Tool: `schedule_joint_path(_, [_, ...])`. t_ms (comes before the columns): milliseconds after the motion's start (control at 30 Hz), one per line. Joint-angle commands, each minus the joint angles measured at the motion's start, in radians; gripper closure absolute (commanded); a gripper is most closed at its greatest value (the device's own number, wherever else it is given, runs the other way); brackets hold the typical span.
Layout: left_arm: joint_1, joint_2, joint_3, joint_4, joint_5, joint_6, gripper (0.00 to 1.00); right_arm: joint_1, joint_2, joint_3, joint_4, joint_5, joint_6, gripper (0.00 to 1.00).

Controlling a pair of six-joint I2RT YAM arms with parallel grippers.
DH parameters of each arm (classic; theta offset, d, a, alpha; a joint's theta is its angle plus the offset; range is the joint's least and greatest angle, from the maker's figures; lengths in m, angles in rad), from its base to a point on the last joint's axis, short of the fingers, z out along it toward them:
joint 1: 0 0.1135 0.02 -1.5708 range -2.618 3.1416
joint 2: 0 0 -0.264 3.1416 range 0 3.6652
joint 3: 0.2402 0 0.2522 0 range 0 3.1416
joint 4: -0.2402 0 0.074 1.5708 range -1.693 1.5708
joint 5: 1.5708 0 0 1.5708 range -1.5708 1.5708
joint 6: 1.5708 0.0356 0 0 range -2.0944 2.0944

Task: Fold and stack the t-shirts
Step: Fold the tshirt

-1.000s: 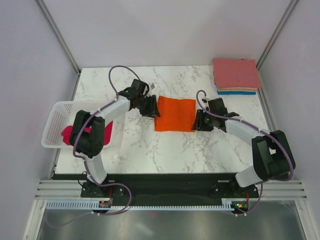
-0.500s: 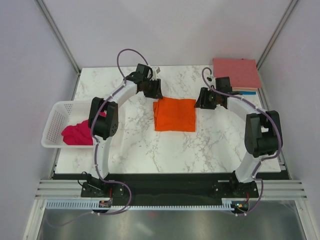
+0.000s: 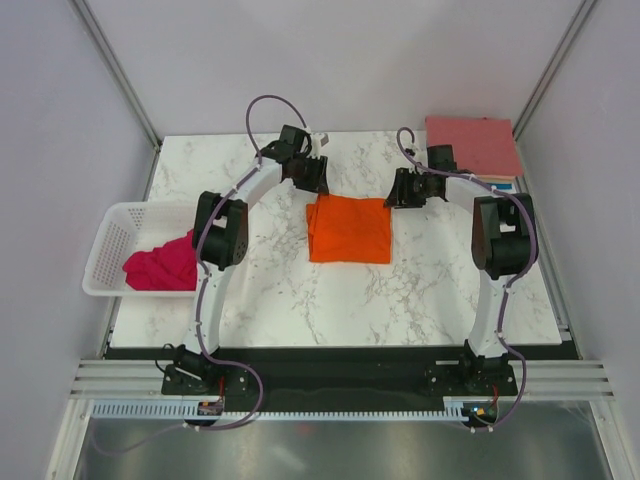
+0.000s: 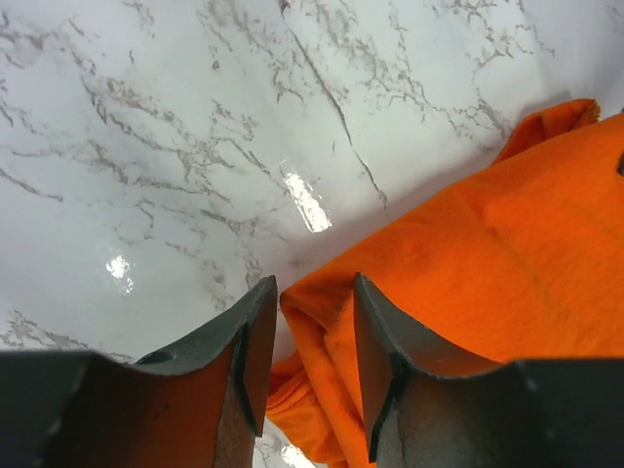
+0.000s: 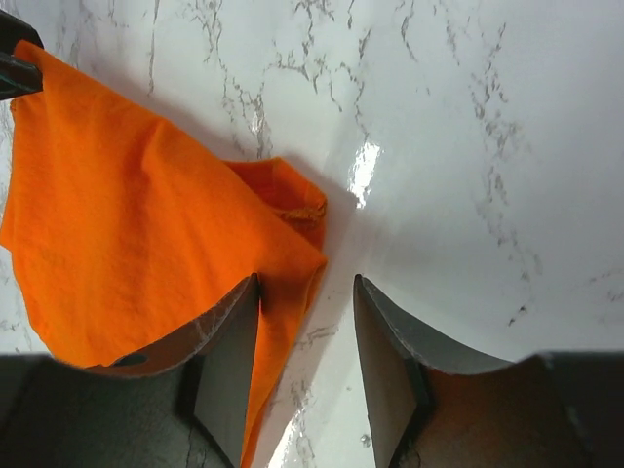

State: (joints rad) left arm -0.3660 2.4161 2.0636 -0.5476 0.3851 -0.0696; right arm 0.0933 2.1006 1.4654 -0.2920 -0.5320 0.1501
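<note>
Robot lab: walled-in marble table point(image 3: 260, 290)

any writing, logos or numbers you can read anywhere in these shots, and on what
None can be read. The orange t-shirt, the magenta t-shirt, the folded stack and the white basket are all plain, and the marble table shows only veining. Any finer print is too small to read.
</note>
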Motion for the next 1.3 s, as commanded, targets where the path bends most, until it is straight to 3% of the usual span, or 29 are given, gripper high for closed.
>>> schedule_joint_path(0, [0.002, 0.011, 0.069, 0.003, 0.046, 0.068, 0.57, -0.010, 0.032, 0.068, 0.042, -0.078, -0.049, 0.51])
schedule_joint_path(200, [0.002, 0.003, 0.082, 0.003, 0.116, 0.054, 0.84, -0.012, 0.071, 0.090, 0.112, -0.138, -0.014, 0.66])
schedule_joint_path(267, [0.002, -0.008, 0.075, -0.005, 0.117, 0.036, 0.98, -0.012, 0.070, 0.098, 0.125, -0.138, -0.003, 0.79])
schedule_joint_path(300, [0.002, -0.024, 0.064, -0.006, 0.120, 0.031, 0.98, -0.012, 0.065, 0.090, 0.126, -0.138, -0.003, 0.90])
schedule_joint_path(367, [0.002, -0.047, 0.049, -0.009, 0.115, 0.010, 0.98, -0.012, 0.030, 0.078, 0.135, -0.137, 0.000, 1.00])
schedule_joint_path(600, [0.002, -0.175, -0.051, -0.006, 0.017, -0.058, 0.98, -0.012, -0.066, 0.006, 0.204, -0.171, 0.052, 1.00])
schedule_joint_path(833, [0.001, -0.351, -0.238, 0.066, -0.102, -0.222, 0.98, 0.006, -0.082, -0.057, 0.411, -0.223, 0.193, 1.00])
schedule_joint_path(933, [0.019, -0.364, -0.296, 0.086, -0.169, -0.258, 0.98, 0.017, -0.044, -0.030, 0.454, -0.235, 0.242, 1.00])
schedule_joint_path(1267, [0.084, -0.270, -0.355, 0.156, -0.149, -0.323, 0.98, 0.054, 0.202, 0.125, 0.676, -0.303, 0.460, 1.00])
